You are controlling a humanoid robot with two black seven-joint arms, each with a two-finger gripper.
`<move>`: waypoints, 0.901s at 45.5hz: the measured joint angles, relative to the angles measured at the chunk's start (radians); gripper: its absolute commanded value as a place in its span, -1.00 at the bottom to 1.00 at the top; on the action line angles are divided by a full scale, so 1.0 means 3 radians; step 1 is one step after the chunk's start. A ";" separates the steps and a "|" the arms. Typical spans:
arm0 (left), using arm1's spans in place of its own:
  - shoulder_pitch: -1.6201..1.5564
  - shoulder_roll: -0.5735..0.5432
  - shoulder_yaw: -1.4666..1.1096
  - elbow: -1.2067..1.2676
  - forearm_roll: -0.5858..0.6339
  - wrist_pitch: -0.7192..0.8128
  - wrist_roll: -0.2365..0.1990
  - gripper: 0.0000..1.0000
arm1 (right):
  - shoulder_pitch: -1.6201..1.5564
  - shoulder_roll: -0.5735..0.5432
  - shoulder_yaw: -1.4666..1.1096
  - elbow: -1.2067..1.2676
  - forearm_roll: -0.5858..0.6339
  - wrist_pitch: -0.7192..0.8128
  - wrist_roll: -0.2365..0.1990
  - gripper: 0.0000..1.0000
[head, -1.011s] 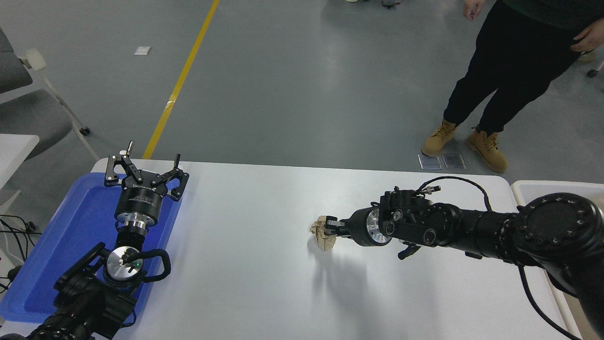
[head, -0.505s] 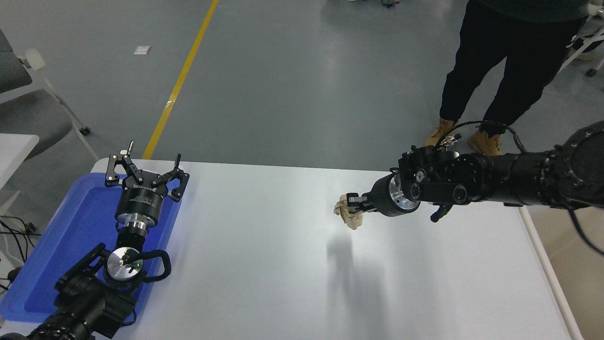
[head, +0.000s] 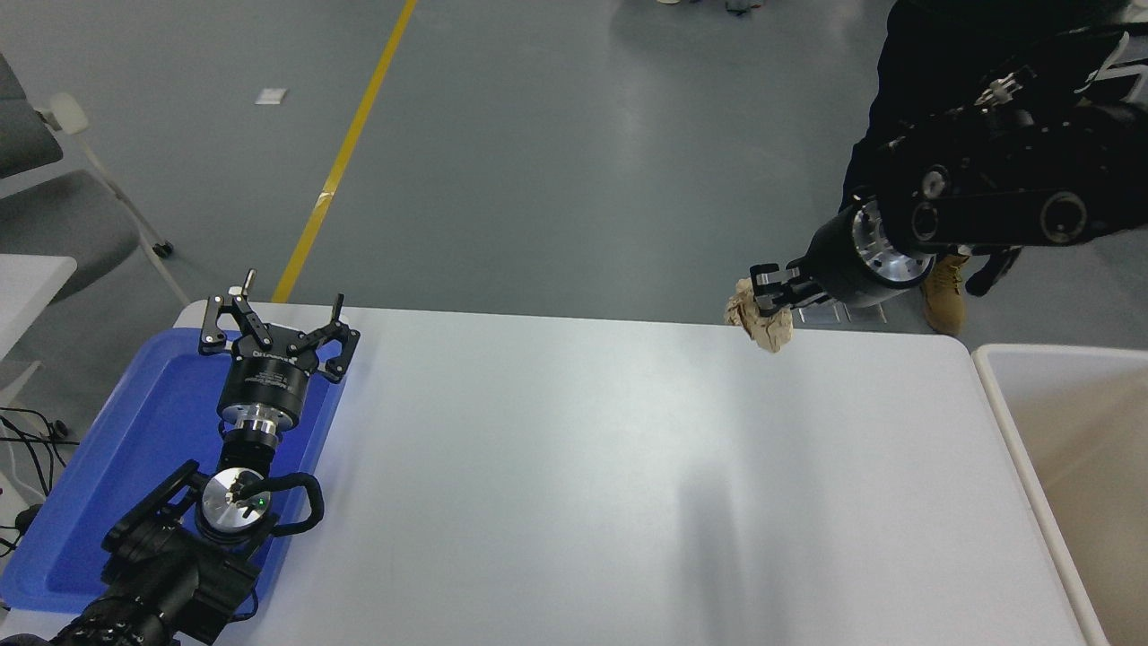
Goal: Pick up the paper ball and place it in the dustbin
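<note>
My right gripper (head: 769,287) is shut on the tan-brown paper ball (head: 762,321) and holds it high above the table's far edge, right of centre. The ball hangs below the fingers. The dustbin (head: 994,399), with a cream-white rim and beige inner walls, stands off the table's right edge, to the right of and nearer than the ball. My left gripper (head: 273,326) is open and empty, parked over the blue tray at the lower left.
A flat blue tray (head: 117,449) lies at the table's left edge under the left arm. A person in dark trousers and tan boots (head: 943,287) stands beyond the table's far right corner, behind the right arm. A grey chair (head: 54,215) stands at the far left.
My right arm has lifted the paper ball off the table and carried it up, away and to the right, toward the far edge. The left arm has not moved.
</note>
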 measured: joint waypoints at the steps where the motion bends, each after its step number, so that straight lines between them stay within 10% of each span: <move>1: 0.0000 0.0000 0.0000 0.0000 0.0000 0.0000 -0.0001 1.00 | 0.0034 -0.0007 -0.0017 0.0014 0.0000 0.0009 -0.0002 -0.75; 41: 0.0000 0.0000 0.0000 0.0004 -0.0005 0.0001 -0.0012 1.00 | 0.0603 -0.1192 -0.0230 0.0069 -0.0633 0.0106 -0.0081 -0.80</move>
